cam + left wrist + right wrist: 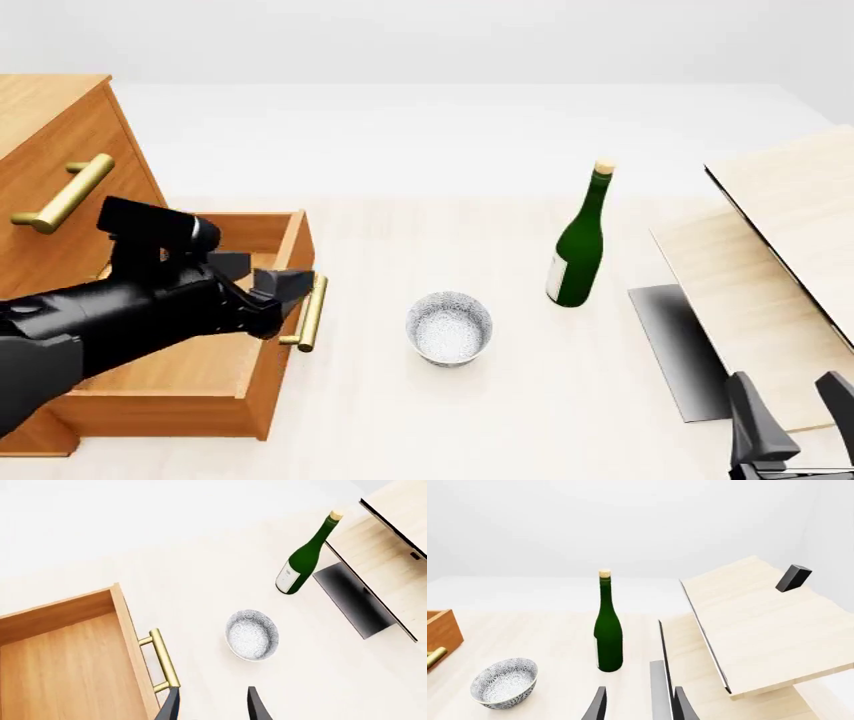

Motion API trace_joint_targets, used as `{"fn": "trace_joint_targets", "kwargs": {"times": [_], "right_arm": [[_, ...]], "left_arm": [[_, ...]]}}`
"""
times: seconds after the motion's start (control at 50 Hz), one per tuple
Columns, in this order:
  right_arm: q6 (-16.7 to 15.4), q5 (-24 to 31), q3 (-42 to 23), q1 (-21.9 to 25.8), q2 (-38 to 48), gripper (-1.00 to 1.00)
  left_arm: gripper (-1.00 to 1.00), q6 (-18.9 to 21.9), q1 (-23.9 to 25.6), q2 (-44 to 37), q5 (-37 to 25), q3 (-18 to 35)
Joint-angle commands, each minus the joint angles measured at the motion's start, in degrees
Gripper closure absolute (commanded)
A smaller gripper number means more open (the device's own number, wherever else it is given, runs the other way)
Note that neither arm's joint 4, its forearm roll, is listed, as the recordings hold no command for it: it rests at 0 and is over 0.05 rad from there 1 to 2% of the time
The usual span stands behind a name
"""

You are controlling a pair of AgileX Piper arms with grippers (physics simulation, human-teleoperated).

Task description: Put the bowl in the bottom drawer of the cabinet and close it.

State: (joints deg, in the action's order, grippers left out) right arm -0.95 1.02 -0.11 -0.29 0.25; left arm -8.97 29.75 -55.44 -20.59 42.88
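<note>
One bowl (449, 327) sits upright on the tabletop at three o'clock of the open bottom drawer (174, 372); glazed, rigid, likely slippery, so pinch its rim. Both jaws spread, empty.

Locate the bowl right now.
In the front view the bowl sits upright on the table near centre, between the open bottom drawer on its left and the green bottle further back on its right, touching neither.
</note>
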Motion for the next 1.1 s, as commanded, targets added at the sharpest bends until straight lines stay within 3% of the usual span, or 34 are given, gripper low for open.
{"fn": "trace_joint_targets", "kwargs": {"times": [0.02, 0.44, 0.7, 1.1], "right_arm": [[0.0, -0.01, -0.01, -0.01, 0.0, -1.0], [-0.01, -0.02, 0.0, 0.0, -0.01, -1.0], [0.0, -0.02, 0.0, -0.01, -0.01, -1.0], [-0.01, -0.02, 0.0, 0.0, -0.01, -1.0]], "left_arm": [[-1.0, -2.33, 2.3, -4.93, -4.49, 3.9], [-1.0, -6.92, 8.02, -16.19, -12.2, 16.13], [-1.0, -7.81, 6.08, -19.88, -13.94, 20.87], [-1.0, -11.31, 3.69, -23.47, -13.68, 23.73]]}}
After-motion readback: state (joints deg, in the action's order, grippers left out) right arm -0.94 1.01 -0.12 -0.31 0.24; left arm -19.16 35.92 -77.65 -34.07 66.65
